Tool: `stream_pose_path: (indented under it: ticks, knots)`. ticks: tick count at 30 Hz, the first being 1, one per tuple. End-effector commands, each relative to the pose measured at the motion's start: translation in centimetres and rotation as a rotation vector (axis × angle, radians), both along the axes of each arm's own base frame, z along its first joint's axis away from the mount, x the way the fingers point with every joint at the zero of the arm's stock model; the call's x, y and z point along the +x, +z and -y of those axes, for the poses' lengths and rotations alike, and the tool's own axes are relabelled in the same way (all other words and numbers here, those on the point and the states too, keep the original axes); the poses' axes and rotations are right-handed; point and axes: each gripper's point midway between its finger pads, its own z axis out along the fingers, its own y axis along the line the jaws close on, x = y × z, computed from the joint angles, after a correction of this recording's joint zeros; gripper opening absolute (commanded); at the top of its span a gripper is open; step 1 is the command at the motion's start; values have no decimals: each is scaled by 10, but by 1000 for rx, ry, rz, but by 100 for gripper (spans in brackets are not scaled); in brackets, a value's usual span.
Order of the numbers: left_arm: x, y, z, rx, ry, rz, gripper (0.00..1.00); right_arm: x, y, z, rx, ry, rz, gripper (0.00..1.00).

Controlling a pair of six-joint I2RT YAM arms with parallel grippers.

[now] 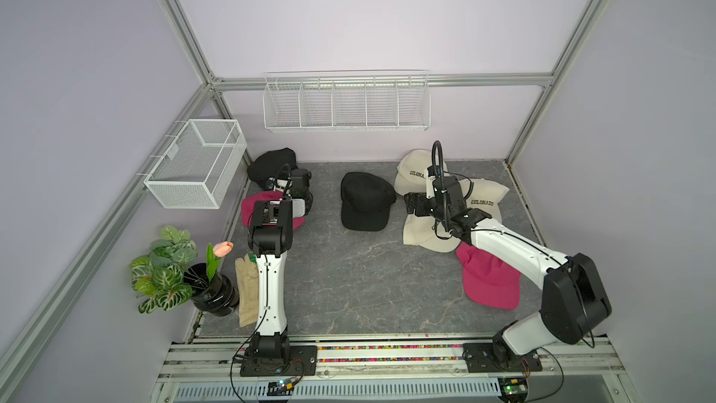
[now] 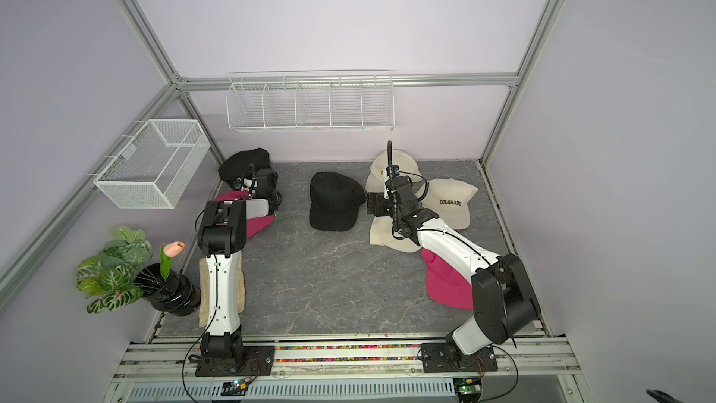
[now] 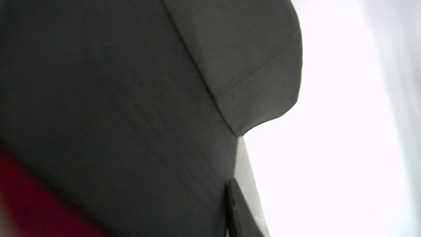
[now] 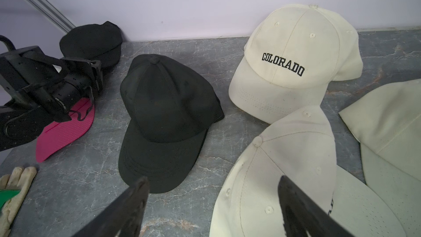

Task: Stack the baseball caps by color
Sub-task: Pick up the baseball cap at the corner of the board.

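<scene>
Grey marbled tabletop (image 1: pixel 348 288), lilac walls. Far left: potted plant (image 1: pixel 166 265) and beige glove (image 1: pixel 246 284), neither part of the job.

Left gripper (image 1: pixel 279 184) sat at the black cap (image 1: pixel 271 160) in the back-left corner, above a pink cap (image 1: pixel 248 209). Its wrist view was filled with blurred black fabric, with only one finger (image 3: pixel 234 204) showing, so spread or pinching could not be told.

Centre: second black cap (image 1: pixel 366 201) lay alone. Right gripper (image 4: pixel 211 210) hovered spread wide, holding nothing, between it and three cream caps (image 1: pixel 484 193), which lay overlapped and unstacked. Second pink cap (image 1: pixel 488 284) lay nearer the front, partly under the right arm.

Judged step: picking the corner black cap. Next move calls for a firm pinch on fabric, a lift clear of the pink cap, then a carry onto the centre one.

No cap but the pink one lay beneath the left arm.
</scene>
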Motion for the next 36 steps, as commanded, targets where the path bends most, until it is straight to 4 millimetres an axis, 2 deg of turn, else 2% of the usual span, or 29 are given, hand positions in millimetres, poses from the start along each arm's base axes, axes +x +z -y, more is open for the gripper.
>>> stream_pose_path:
  ticks: [1, 4, 9, 12, 16, 19, 22, 24, 30, 36]
  knots:
    - [6, 5, 6, 68, -50, -43, 7, 3, 3, -4, 4, 12, -1, 89]
    - [6, 6, 9, 74, -76, -45, 0, 3, 1, -4, 6, 12, -7, 89]
    - [1, 12, 22, 40, -150, -14, 0, 2, 3, -3, 9, 12, -6, 89]
    - [-6, 37, 39, 27, -255, 55, 0, 2, 3, -1, 5, 0, -4, 89]
    - [-23, 68, 55, 48, -365, 116, 0, 7, 1, 14, -5, -90, 21, 89]
    - [-44, 73, 69, 13, -446, 102, 0, 6, 5, 13, 37, -85, 65, 89]
    - [-77, 72, 74, -40, -480, 111, 0, 5, 7, 13, 63, -89, 91, 89]
    - [-96, 79, 77, -55, -507, 141, 0, 6, 10, 13, 68, -85, 117, 89]
    - [-139, 102, 110, -13, -735, 82, 0, 11, 12, 13, 110, -111, 141, 89]
    - [-195, 127, 102, 106, -749, -8, 0, 7, 20, 14, 166, -108, 181, 89]
